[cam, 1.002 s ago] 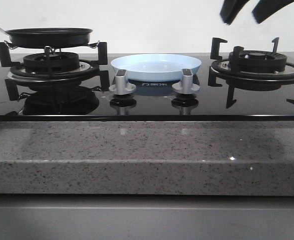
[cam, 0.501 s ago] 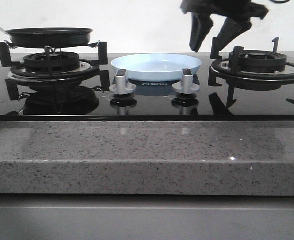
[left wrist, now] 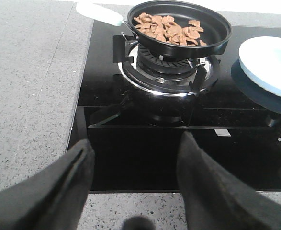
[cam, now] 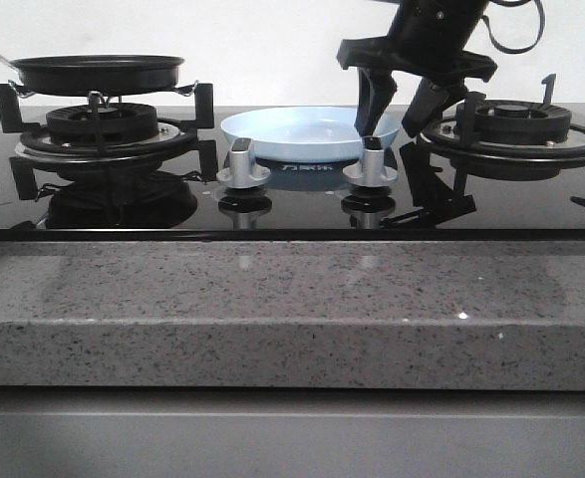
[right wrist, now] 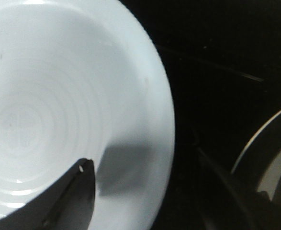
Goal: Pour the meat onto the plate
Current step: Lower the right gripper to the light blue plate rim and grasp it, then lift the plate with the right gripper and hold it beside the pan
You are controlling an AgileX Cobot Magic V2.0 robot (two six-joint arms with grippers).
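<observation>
Nothing poured yet: the meat (left wrist: 170,28) sits in the pan (left wrist: 216,37), the plate (cam: 302,131) is bare. Right end effector (cam: 397,110) straddles its rim, fingers apart; left end effector (left wrist: 135,184) gapes, holding nothing.

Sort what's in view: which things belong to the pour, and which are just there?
For the job: meat, pan holding it, empty plate, right gripper open over the plate's right rim, left gripper open.

Just there: right burner, two knobs, stone counter.
</observation>
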